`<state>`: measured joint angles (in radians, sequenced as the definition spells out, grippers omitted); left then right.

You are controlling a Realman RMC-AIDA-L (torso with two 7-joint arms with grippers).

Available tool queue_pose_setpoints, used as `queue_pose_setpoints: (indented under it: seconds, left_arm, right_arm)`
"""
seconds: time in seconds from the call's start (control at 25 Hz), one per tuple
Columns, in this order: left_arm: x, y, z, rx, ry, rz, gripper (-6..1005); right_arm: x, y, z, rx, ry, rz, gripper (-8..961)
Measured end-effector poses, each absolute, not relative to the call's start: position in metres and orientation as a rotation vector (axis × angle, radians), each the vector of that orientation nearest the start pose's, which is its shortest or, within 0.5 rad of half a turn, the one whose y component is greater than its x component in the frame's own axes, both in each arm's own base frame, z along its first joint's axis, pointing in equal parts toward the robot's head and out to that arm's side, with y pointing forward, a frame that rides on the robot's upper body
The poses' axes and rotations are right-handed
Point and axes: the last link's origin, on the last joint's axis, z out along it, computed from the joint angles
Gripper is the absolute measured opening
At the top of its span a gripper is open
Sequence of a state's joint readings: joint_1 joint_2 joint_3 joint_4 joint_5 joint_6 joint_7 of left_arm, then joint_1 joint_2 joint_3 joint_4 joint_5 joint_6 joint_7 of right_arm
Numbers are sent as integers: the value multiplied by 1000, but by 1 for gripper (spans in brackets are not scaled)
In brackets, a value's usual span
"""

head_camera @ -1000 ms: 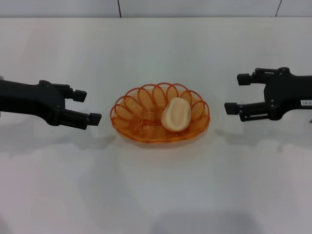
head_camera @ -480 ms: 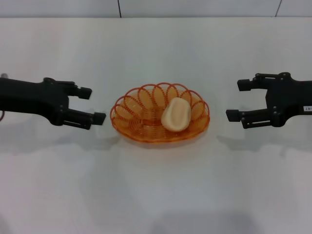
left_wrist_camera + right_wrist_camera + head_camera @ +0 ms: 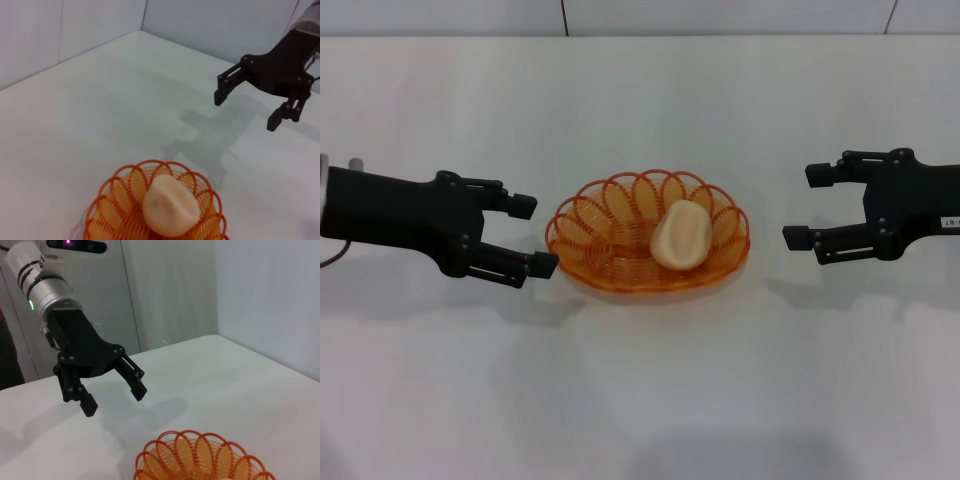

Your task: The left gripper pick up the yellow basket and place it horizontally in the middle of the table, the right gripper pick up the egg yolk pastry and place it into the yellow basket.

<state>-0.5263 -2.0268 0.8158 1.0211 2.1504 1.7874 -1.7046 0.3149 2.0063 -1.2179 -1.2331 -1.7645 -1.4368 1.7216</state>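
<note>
Pastry (image 3: 681, 235) lies in upright basket (image 3: 647, 232), long axis running front-to-back.

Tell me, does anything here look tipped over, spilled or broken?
Nothing stands out. The orange basket sits flat mid-table, with the egg yolk pastry whole inside it. The left gripper and right gripper hang open on either side, touching nothing.

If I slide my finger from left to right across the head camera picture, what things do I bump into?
Black left gripper → oval orange-yellow wire basket → cream egg yolk pastry inside it → black right gripper.
</note>
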Motion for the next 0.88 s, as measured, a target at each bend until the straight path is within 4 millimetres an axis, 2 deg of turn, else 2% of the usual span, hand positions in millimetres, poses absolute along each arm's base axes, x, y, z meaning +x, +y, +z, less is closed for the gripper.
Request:
queue_pose_setpoints:
  seconds: [0.88]
  left_arm:
    - [-235,327,50,-2961,-607,-335,874]
  right_arm:
    - [209,321,35,-2809,388,438,857]
